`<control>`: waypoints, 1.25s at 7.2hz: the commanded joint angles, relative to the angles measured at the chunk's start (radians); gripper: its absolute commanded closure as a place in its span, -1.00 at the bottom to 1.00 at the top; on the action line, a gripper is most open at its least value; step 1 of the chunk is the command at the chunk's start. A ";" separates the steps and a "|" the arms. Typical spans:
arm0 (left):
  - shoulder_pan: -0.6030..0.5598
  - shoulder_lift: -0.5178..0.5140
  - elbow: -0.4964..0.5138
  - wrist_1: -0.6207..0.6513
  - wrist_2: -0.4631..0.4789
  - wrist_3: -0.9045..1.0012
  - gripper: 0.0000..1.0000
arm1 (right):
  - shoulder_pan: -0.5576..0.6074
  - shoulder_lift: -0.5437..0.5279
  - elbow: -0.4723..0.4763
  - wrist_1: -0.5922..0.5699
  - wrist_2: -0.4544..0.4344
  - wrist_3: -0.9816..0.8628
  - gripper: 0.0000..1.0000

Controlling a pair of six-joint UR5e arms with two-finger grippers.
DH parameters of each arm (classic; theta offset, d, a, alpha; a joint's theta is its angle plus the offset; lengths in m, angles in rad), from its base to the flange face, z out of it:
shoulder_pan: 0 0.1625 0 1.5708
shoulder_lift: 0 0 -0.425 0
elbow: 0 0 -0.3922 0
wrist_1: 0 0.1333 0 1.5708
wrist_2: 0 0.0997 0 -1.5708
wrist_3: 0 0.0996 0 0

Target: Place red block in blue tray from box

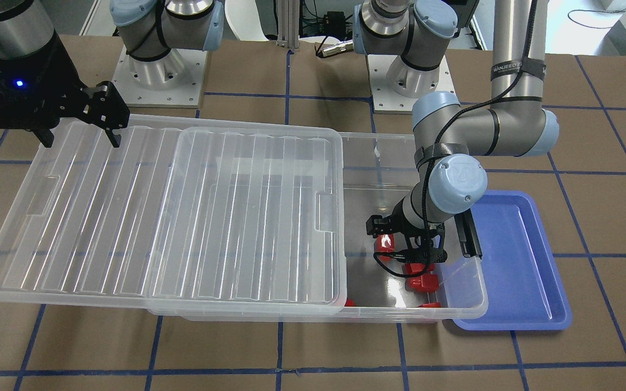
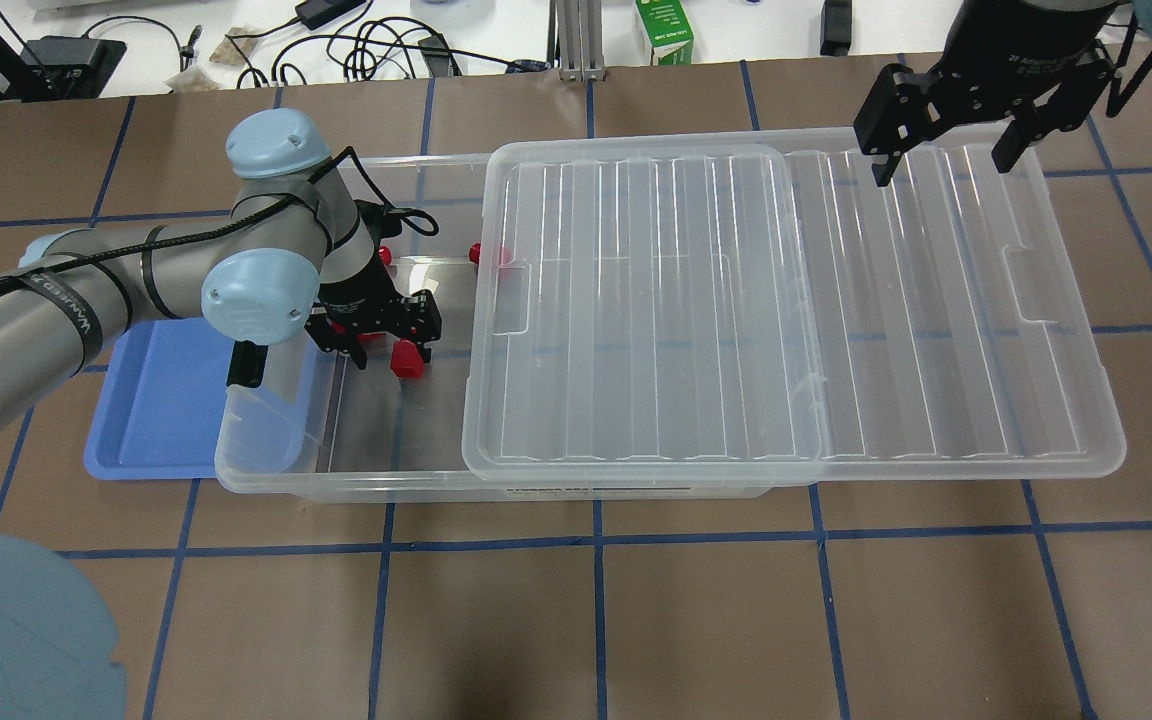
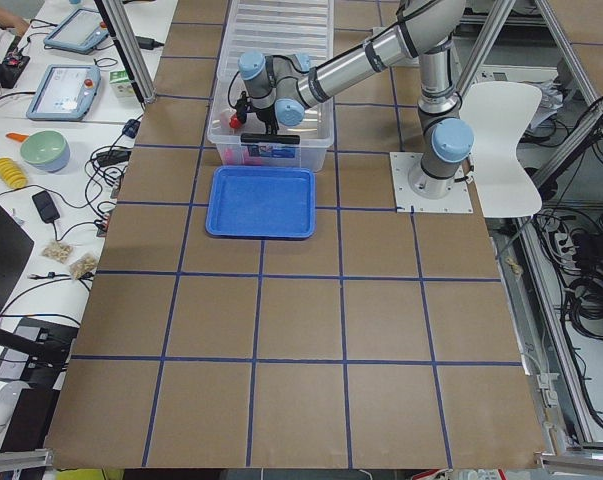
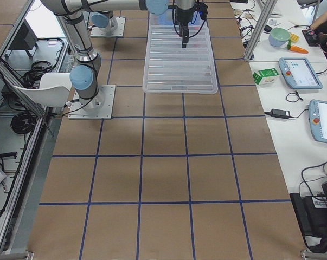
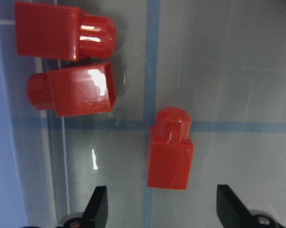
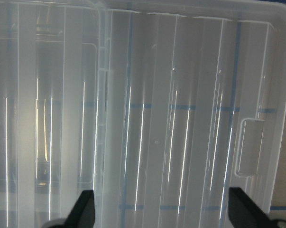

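A brown, blue-lined table (image 2: pixel 696 620) has a white chair (image 3: pixel 501 120) beside it.

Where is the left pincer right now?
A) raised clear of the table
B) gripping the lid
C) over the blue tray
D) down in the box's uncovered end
D: the left pincer hangs open inside the box, a red block just ahead of its fingertips.

Clear box (image 1: pixel 470 307), lid (image 1: pixel 182 217) lying across most of it, one end uncovered, left gripper (image 1: pixel 402 247) down inside that end among red blocks (image 1: pixel 421 282), tray (image 1: pixel 514 260) just beside that end, right gripper (image 1: pixel 80 136) spread above lid past box's other end
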 commanded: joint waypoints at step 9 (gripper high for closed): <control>0.002 0.033 0.121 -0.093 -0.021 -0.009 1.00 | 0.002 0.004 -0.003 -0.023 0.002 0.003 -1.00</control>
